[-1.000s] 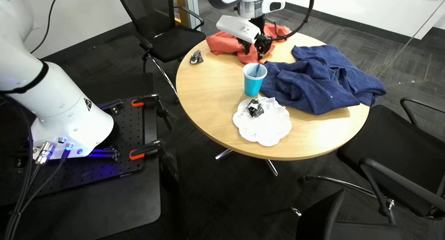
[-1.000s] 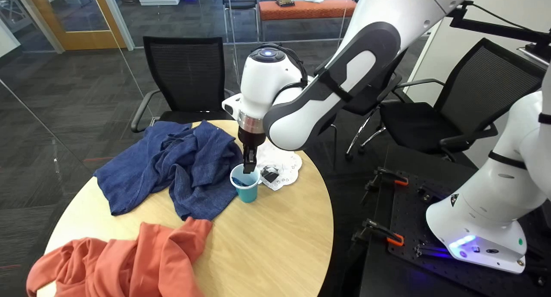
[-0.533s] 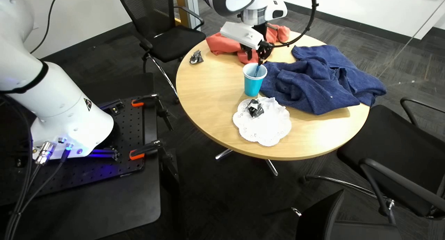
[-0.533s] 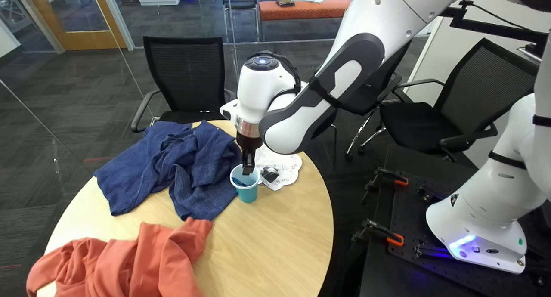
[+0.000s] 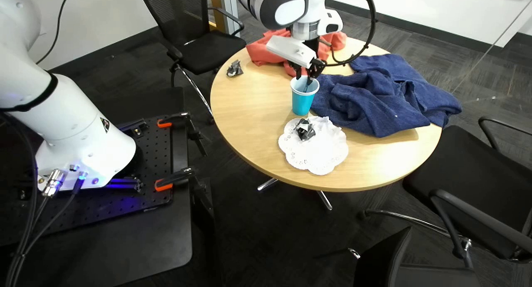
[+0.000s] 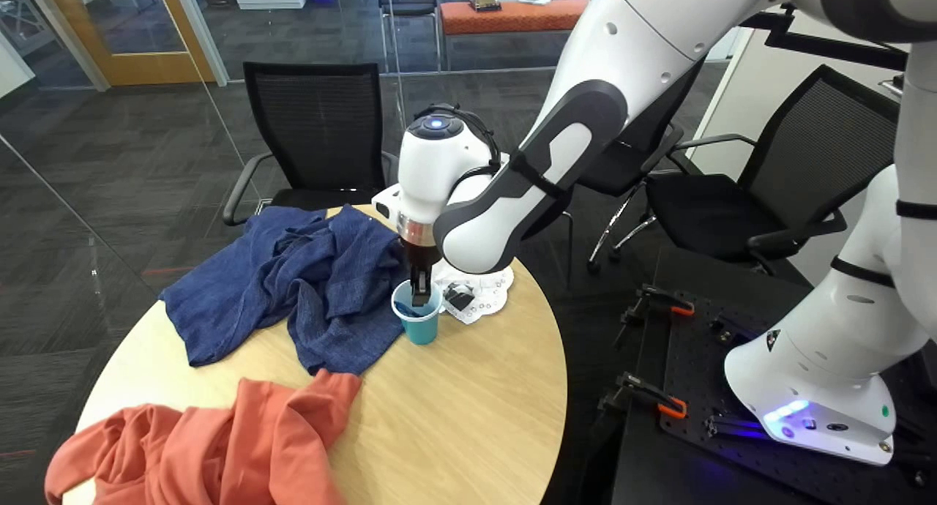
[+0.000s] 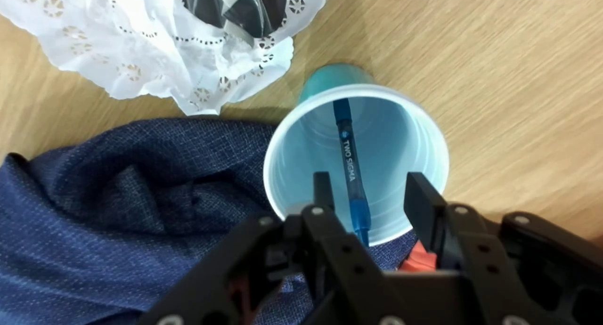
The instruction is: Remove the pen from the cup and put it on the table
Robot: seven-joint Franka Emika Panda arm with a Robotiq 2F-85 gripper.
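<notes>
The teal-blue cup [image 5: 302, 104] stands upright on the round wooden table [image 5: 249, 116]; it also shows in an exterior view [image 6: 420, 332]. The dark blue pen [image 7: 349, 160] leans inside the cup, its upper end at the rim in the wrist view; it also shows in an exterior view [image 6: 407, 310]. My gripper [image 7: 370, 186] points down over the cup, open, its fingertips at about rim level in both exterior views. In the wrist view the pen lies between the two fingers, nearer the left one, with gaps on both sides. The fingers appear over the cup's mouth.
A dark blue cloth [image 5: 382, 100] lies right beside the cup. A white doily [image 5: 316, 154] with a crumpled black-and-silver wrapper [image 5: 305, 129] is close by. An orange cloth [image 6: 241, 446] and another wrapper [image 5: 235, 68] lie on the table. Black chairs stand around it.
My gripper has moved down to the cup, its fingertips going from above the rim to the cup's mouth. It stays open. The cup and pen have not visibly moved.
</notes>
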